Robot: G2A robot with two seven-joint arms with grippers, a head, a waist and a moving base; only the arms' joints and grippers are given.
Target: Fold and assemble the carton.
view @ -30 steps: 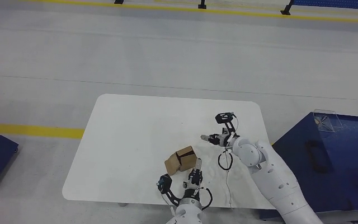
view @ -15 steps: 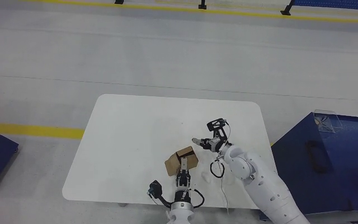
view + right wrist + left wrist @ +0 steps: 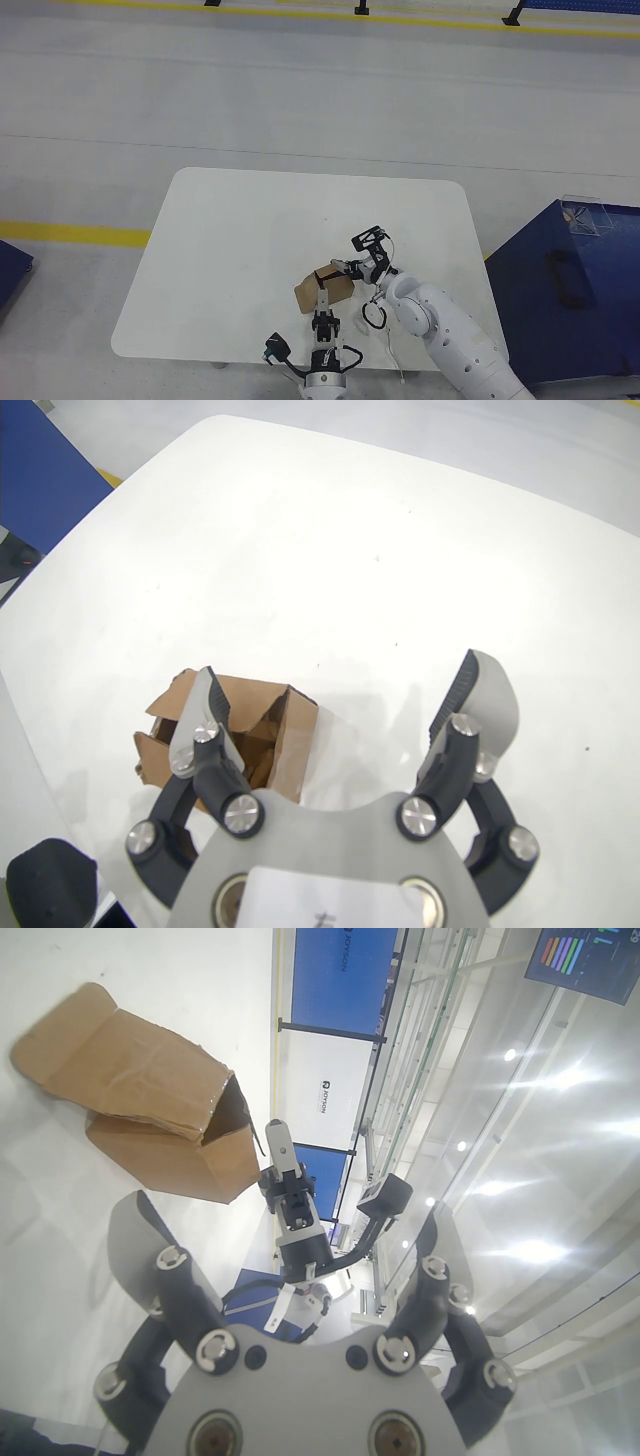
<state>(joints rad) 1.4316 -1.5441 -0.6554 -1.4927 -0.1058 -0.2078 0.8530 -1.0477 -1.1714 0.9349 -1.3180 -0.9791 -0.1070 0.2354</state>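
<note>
**Top view:** The carton, a small brown cardboard box, sits low in the frame just right of centre, on the near part of the table. The right gripper is at the carton's upper right corner. The left gripper points up at the carton from directly below, its tips over the middle.

**Left wrist view:** The carton is creased and out of square. One end gapes dark and open, and a loose flap juts out at the other. The left gripper is spread wide and empty, above the box. The right gripper is just beside the open end.

**Right wrist view:** The carton shows its open mouth, with ragged flaps bent inward. The right gripper is spread wide, holding nothing. One finger lies across the mouth and the other is over bare table. I cannot tell whether the first finger touches the carton.
</note>
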